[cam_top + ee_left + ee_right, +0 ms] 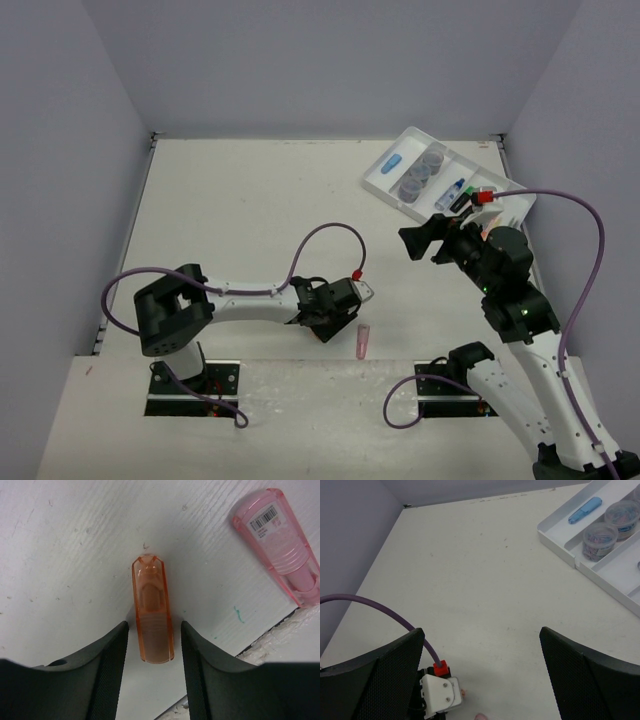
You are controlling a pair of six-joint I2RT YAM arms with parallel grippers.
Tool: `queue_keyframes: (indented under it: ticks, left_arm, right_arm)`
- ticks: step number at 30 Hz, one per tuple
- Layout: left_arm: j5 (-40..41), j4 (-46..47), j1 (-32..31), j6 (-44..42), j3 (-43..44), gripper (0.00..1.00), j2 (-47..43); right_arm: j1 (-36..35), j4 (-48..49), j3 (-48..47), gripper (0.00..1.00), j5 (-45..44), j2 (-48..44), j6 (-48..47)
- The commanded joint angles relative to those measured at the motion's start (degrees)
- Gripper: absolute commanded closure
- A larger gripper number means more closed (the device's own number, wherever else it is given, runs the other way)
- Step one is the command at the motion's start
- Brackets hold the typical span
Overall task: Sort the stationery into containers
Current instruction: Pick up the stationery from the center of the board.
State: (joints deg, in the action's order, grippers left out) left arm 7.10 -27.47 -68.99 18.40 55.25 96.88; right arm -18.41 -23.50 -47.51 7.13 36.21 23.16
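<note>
One orange capsule [152, 615] between left jaws

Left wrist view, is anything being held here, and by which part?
Nothing looks gripped. The left gripper has its jaws either side of the near end of the orange capsule, and a thin strip of table shows on each side.

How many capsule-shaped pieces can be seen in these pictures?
3: orange capsule, straddled by the left gripper; pink capsule, on the table beside it; blue capsule, in the tray. The right arm may hide more.
</note>
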Motion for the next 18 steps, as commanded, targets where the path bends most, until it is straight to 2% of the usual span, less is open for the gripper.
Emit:
queue_keyframes:
  ticks: [1, 4, 11, 14, 18]
  left_arm:
    - [-0.8, -4.5, 0.3, 1.7, -3.0, 0.53, -1.0]
    - [-1.8, -2.5, 0.3, 1.7, -4.7, 0.57, -1.1]
    - [-3.7, 0.4, 0.3, 1.4, -5.0, 0.93, 0.2]
    - [-2.2, 0.9, 0.4, 1.9, -5.0, 1.0, -1.9]
    - [4.8, 1.1, 1.2, 4.1, -3.8, 1.0, -8.4]
  right_arm:
    - [0.0, 2.4, 0.2, 0.01, 1.4, -0.3, 0.5]
    - [0.0, 2.6, 0.4, 0.01, 1.6, -0.4, 0.6]
    - [0.0, 3.8, 1.8, 0.01, 2.4, -1.0, 1.4]
    - [0.0, 5.0, 2.6, 0.01, 2.9, -1.5, 2.9]
    - [0.0, 5.7, 2.9, 0.01, 5.7, 0.0, 4.4]
